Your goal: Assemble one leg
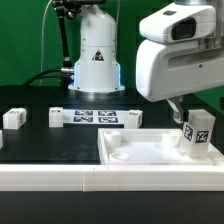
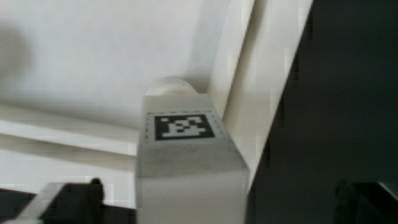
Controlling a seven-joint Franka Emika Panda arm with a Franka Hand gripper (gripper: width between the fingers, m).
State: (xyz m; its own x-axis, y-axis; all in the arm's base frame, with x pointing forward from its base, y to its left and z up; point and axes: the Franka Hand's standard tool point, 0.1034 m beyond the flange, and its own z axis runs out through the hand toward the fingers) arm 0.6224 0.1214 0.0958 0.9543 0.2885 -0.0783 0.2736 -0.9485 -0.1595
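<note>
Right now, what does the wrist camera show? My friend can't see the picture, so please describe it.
A white leg with a black-and-white square tag fills the middle, its far end meeting a round socket on the flat white panel. The open gripper has its dark fingertips either side of the leg, not touching it.

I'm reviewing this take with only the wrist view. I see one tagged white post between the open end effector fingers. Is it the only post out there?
Observer: No. The exterior view shows a second small white post on the black table at that view's left, well apart from the leg you see.
Operator: What is my leg standing on?
Observer: It stands on the large white panel, near the corner at the exterior view's right.
Operator: Anything else on the table?
Observer: The marker board lies flat beyond the panel, toward the arm's base.
</note>
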